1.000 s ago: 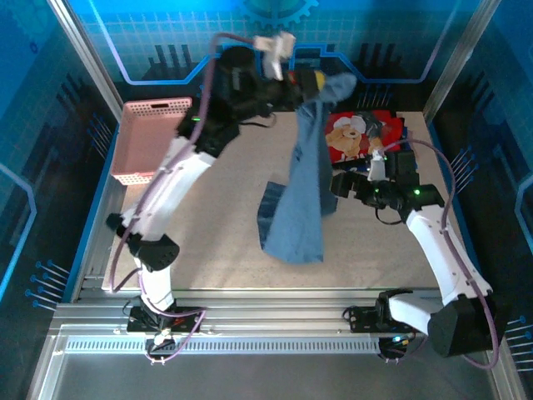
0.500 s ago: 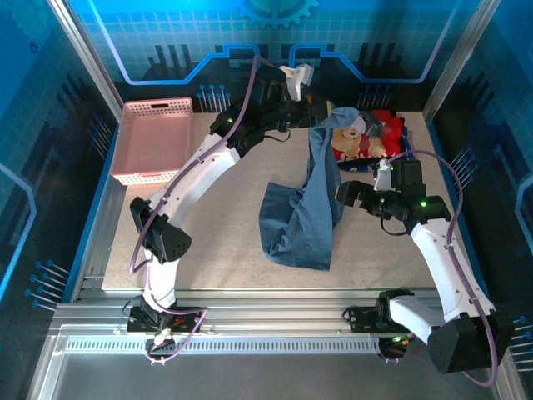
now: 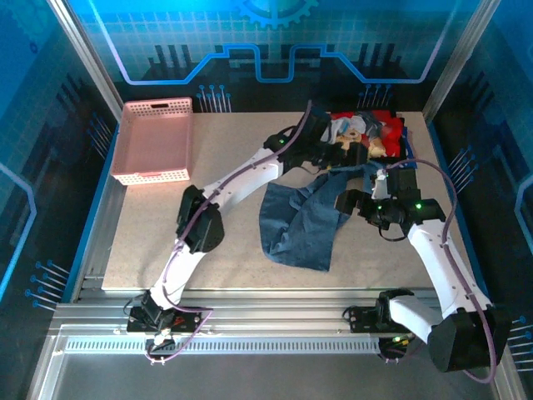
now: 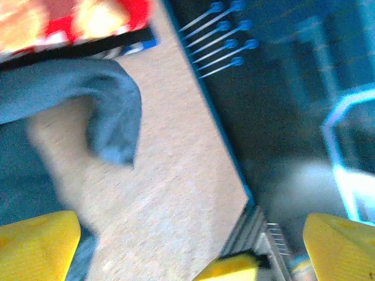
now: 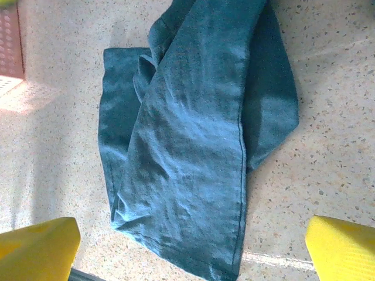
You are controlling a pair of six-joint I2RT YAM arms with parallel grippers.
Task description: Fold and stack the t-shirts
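Note:
The large slate-blue t-shirt (image 3: 298,223) lies crumpled on the table, its upper end reaching toward the folded stack at the back right. The red teddy-bear t-shirt (image 3: 388,122) tops that stack, above a dark folded edge (image 4: 76,50). My left gripper (image 3: 340,158) is stretched out well above the table beside the stack, its yellow fingers wide open with bare table between them (image 4: 193,243); a fold of the blue t-shirt (image 4: 111,114) hangs in front of it. My right gripper (image 3: 346,201) hovers at the blue t-shirt's (image 5: 193,134) right edge, open and holding nothing (image 5: 193,249).
A pink lattice basket (image 3: 156,140) stands at the back left of the table (image 3: 225,167). The table's right edge and blue frame (image 4: 222,134) run close to the left gripper. Metal rails (image 3: 275,321) cross the near side.
The left arm swung down from high above the table to beside the stack and opened, letting go of the slate-blue t-shirt, which dropped onto the table. The right arm barely moved.

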